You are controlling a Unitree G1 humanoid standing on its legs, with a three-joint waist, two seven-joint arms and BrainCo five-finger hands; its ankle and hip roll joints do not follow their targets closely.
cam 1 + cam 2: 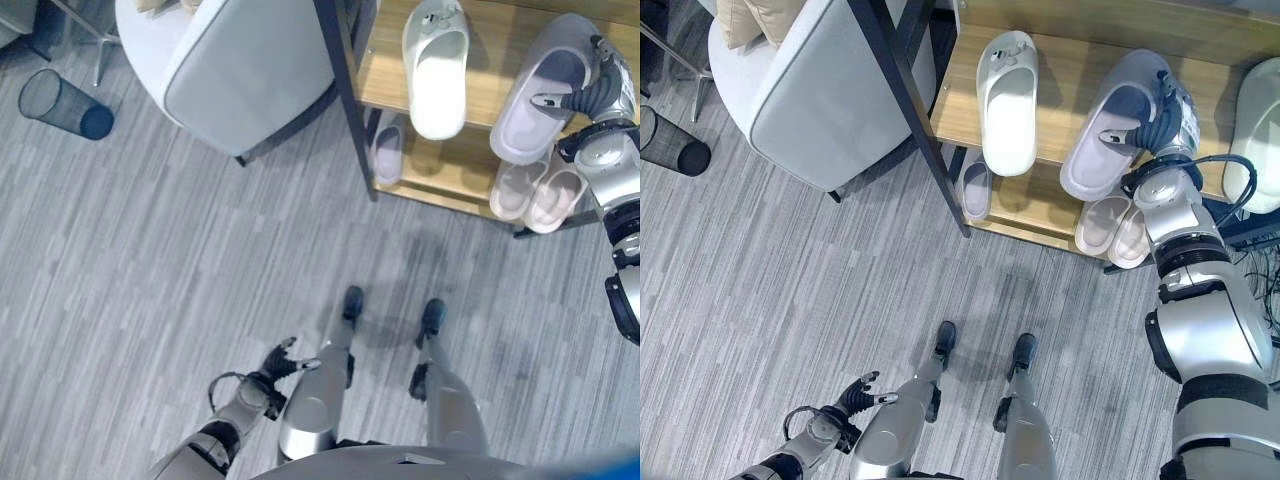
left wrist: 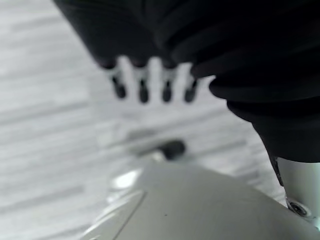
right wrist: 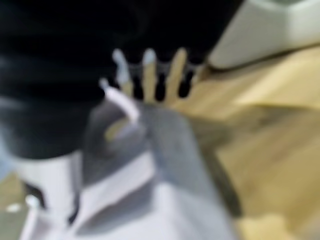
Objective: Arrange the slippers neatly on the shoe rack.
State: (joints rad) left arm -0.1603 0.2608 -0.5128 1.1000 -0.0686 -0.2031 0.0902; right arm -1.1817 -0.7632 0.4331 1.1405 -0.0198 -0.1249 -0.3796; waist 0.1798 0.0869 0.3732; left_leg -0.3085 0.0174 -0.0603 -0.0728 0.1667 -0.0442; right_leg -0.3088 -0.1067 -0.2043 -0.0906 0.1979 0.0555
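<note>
Right robot hand (image 1: 1160, 110) open at grey slipper (image 1: 1110, 125) on rack (image 1: 1060, 70) top shelf, beside white slipper (image 1: 1007, 88). Looks not done yet, still needs gripping. Left robot hand (image 1: 278, 358) hanging loose, open.

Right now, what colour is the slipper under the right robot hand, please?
Pale lilac-grey slipper, best in the right eye view.

I see grey plank flooring (image 1: 150, 260) throughout; a pale cushioned chair (image 1: 235, 75) stands beside a dark upright post (image 1: 345, 90); a dark mesh bin (image 1: 62, 104) (standing upright) sits farther left.
</note>
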